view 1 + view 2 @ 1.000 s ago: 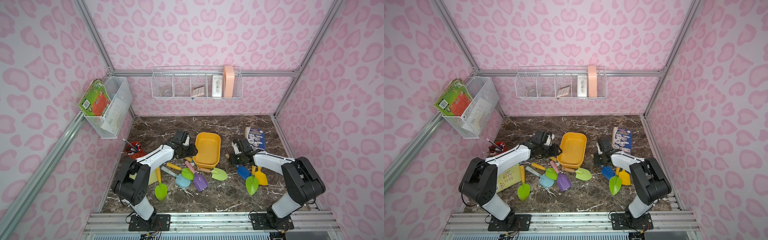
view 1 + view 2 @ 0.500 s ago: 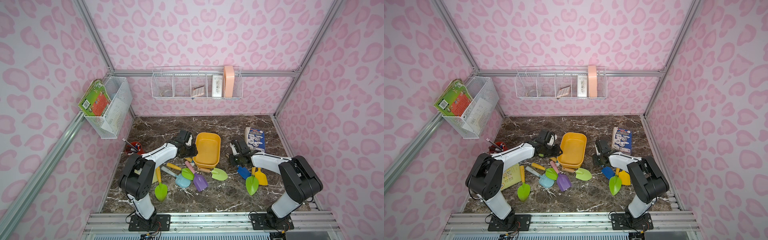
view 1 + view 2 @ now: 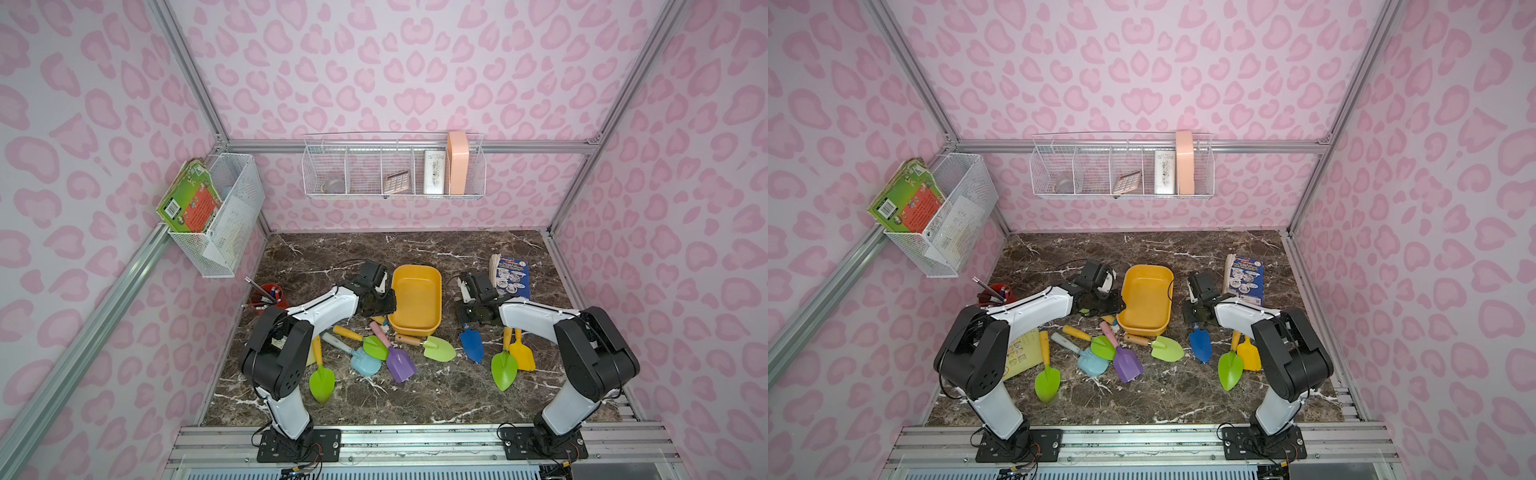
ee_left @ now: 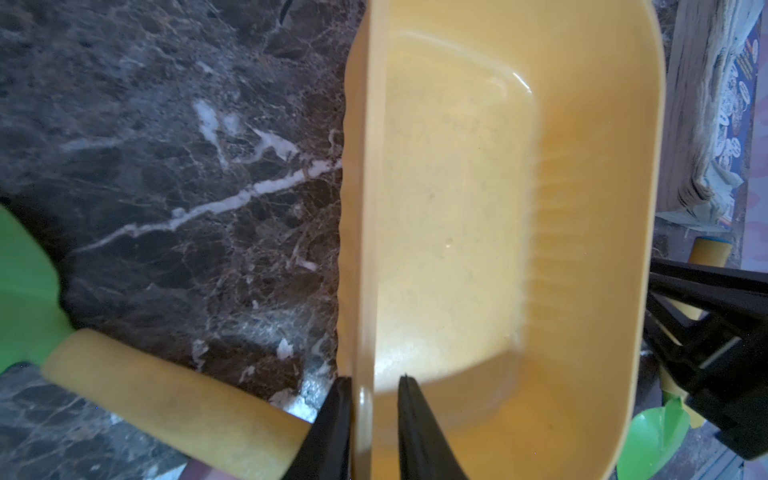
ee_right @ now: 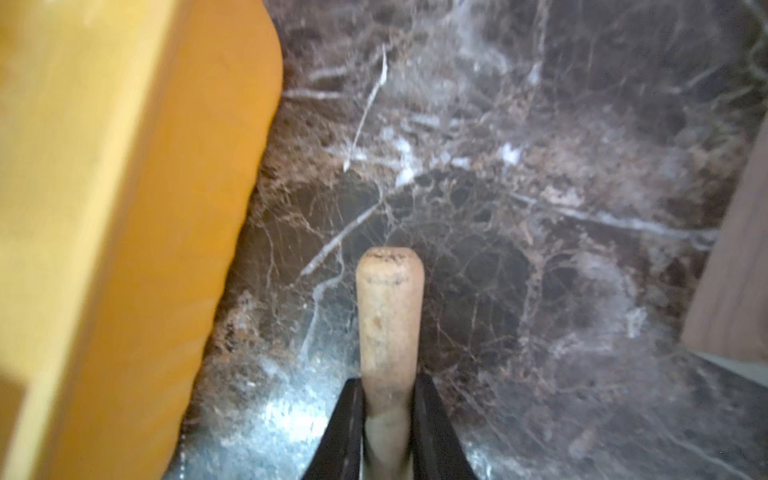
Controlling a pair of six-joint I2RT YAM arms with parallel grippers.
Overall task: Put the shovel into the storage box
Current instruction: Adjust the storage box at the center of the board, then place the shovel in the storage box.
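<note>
The storage box (image 3: 417, 299) (image 3: 1146, 297) is a shallow yellow-orange tub in the middle of the marble floor, with nothing in it. My left gripper (image 3: 390, 301) (image 4: 372, 380) straddles the box's left rim, one finger (image 4: 338, 415) outside the wall and the other inside, still closing on it. A blue shovel (image 3: 473, 345) (image 3: 1200, 347) lies right of the box. Its wooden handle (image 5: 388, 311) sits between the fingers of my right gripper (image 3: 467, 322) (image 5: 388, 380), which is shut on it. The box wall (image 5: 124, 208) shows beside that handle.
Several more toy shovels lie in front of the box: green (image 3: 322, 380), light blue (image 3: 365, 361), purple (image 3: 401, 363), green (image 3: 438, 348), green (image 3: 504, 370), yellow (image 3: 522, 357). A red pen cup (image 3: 266, 293) stands at the left, a book (image 3: 511, 276) at the back right. Wire baskets hang on the walls.
Both grippers have narrowed from half open. The left arm stayed at the box's rim. The right gripper settled over the blue shovel's handle.
</note>
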